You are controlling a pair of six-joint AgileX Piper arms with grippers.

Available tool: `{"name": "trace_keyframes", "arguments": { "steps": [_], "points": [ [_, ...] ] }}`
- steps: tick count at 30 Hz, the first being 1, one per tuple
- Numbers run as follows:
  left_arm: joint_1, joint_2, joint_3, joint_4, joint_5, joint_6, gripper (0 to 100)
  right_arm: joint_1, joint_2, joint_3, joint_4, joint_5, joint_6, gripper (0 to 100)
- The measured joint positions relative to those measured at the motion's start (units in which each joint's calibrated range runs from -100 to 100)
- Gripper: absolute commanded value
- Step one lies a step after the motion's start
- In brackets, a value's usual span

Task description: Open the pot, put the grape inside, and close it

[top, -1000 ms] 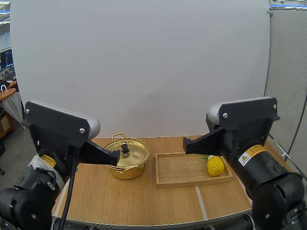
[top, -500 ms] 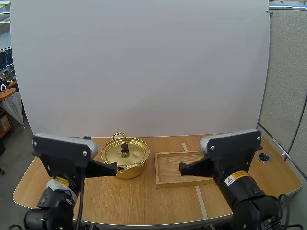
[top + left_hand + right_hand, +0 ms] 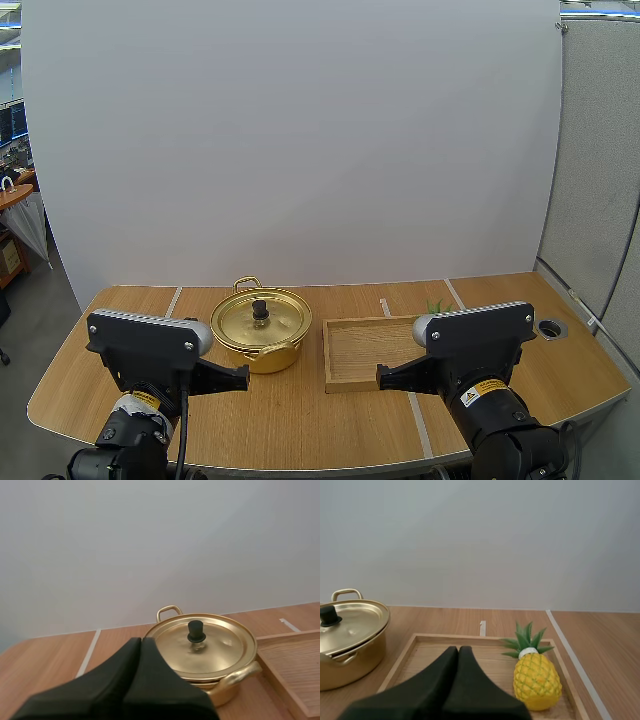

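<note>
A golden pot [image 3: 262, 335] stands at the table's middle left, its lid [image 3: 200, 642] on with a black knob [image 3: 196, 630]. To its right lies a wooden tray [image 3: 362, 352] that holds a yellow toy pineapple [image 3: 536, 680]; in the high view my right arm covers all but its green leaves [image 3: 433, 307]. My left gripper [image 3: 244, 374] hangs low, in front of the pot and apart from it, its fingers [image 3: 141, 643] shut into one wedge. At the tray's near edge my right gripper [image 3: 381, 376] is also shut [image 3: 458, 651] on nothing.
A round cable hole [image 3: 548, 327] is set in the tabletop at the far right. Pale tape lines [image 3: 420, 430] cross the wood. A white backdrop stands behind the table.
Both arms have drawn back toward the near edge and sunk lower. The pineapple, plain in the high view a second ago, is now behind my right arm.
</note>
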Motion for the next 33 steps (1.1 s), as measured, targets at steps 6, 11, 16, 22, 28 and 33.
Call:
{"name": "trace_keyframes", "arguments": {
  "steps": [6,11,16,22,28,33],
  "points": [
    [0.0,0.0,0.0,4.4,8.0,-7.0,0,-1.0,0.0,0.2,0.5,5.3,0.0,0],
    [0.0,0.0,0.0,4.8,11.5,-8.9,0,-1.2,0.0,0.2,0.8,10.1,0.0,0],
    [0.0,0.0,0.0,5.0,12.7,-9.5,0,-1.6,0.0,0.2,0.9,12.1,-0.1,0],
    [0.0,0.0,0.0,5.1,13.0,-10.6,0,-1.8,0.0,0.2,1.0,13.7,-2.2,0],
    [0.0,0.0,0.0,5.1,13.0,-10.6,0,-1.8,0.0,0.2,1.3,15.0,-8.4,0],
    [0.0,0.0,0.0,5.1,13.0,-10.6,0,-1.9,0.0,0.2,1.3,15.0,-8.0,0]
  ]
}}
